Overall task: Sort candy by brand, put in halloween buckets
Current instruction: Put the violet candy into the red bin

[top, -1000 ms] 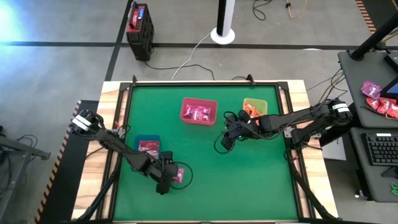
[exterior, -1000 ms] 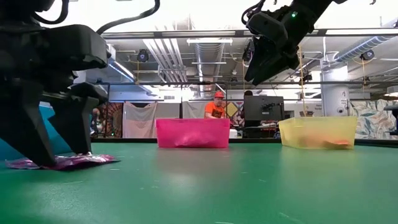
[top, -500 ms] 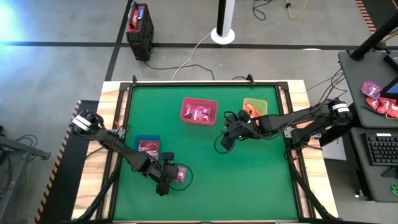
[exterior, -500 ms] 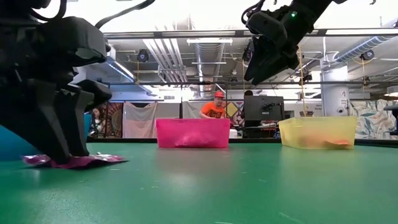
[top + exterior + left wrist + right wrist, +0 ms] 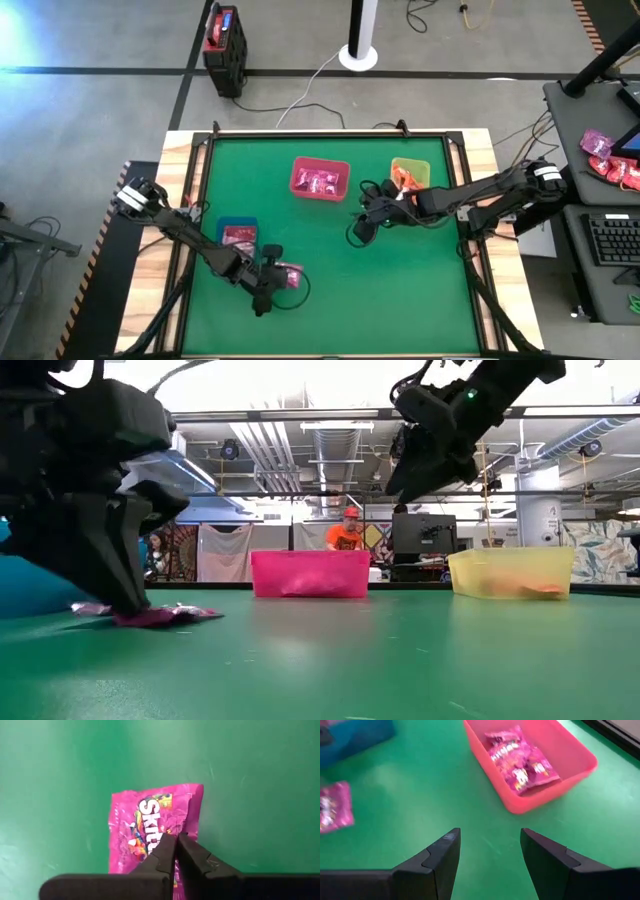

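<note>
Flat, shiny magenta candy packet [image 5: 152,827] w/ white print lay on the green felt table [image 5: 400,290], pinched at its near edge by left gripper [image 5: 175,842], fingers together on it. Right gripper [image 5: 490,845] hung apart, empty, near pink bin [image 5: 540,765]. 3 rectangular plastic bins: pink, lime [image 5: 410,172], blue [image 5: 236,232].

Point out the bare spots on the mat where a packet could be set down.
Bare: the near-right mat, and the far-left corner beyond the blue bin. Crowded: around the left gripper on its pink packet, and between pink bin and green bin.
</note>
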{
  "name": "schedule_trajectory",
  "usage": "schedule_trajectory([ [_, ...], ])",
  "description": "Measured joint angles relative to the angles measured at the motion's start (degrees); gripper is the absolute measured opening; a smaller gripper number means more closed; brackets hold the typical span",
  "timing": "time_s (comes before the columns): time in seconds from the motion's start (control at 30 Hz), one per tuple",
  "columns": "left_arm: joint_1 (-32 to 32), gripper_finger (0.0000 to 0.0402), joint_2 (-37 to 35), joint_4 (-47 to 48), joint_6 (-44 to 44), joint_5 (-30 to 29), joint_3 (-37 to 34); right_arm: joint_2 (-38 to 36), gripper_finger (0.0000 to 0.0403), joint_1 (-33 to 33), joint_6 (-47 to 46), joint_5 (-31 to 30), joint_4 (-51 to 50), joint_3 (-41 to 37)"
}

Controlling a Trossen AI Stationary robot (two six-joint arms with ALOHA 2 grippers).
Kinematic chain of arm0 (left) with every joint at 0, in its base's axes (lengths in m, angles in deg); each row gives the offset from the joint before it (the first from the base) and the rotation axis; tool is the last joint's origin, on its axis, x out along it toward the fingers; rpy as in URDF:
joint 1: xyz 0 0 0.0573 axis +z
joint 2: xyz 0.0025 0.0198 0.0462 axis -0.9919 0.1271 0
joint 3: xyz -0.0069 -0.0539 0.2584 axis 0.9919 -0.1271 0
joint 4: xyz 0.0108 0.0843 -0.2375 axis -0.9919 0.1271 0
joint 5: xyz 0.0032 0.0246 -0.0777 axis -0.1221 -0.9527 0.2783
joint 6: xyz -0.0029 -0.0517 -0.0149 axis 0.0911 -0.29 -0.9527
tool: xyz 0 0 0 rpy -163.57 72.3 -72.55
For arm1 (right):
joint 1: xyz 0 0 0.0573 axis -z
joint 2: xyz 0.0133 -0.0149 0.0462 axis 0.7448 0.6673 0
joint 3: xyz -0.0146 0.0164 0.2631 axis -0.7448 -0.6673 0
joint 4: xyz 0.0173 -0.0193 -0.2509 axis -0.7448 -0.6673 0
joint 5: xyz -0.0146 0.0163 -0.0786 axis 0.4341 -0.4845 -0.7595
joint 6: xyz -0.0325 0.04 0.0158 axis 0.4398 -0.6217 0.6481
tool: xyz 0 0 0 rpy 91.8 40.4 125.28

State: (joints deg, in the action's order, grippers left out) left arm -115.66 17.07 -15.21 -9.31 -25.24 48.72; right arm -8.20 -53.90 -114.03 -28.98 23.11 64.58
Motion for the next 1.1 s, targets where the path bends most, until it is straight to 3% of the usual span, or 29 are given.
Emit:
schedule_trajectory([
  [0.1,0.0,0.0001,-1.5,-0.5,2.6,-2.4,0.0,0.0,0.0201,0.0,0.1,0.7,7.0,-1.5],
  [0.37,0.0,0.0001,-6.0,-1.3,7.4,-5.6,-0.7,5.5,0.0201,-3.0,4.6,10.5,29.6,-6.0],
  [0.5,-0.3,0.0001,-7.9,-2.3,9.8,-8.2,-1.8,11.7,0.0201,-7.4,9.3,10.9,33.9,-4.6],
  [0.63,-0.1,0.0000,-9.9,-13.1,13.3,-12.7,-5.5,19.3,0.0201,-11.4,14.8,8.7,37.7,0.3],
  [0.8,-0.1,0.0000,-12.8,-36.3,15.0,-12.5,-13.6,26.6,0.0201,-14.6,20.2,2.6,32.6,10.4],
  [1.1,-2.4,0.0000,-16.5,-38.7,11.1,-11.5,-15.5,30.4,0.0201,-17.1,16.9,-1.6,10.4,27.6],
])
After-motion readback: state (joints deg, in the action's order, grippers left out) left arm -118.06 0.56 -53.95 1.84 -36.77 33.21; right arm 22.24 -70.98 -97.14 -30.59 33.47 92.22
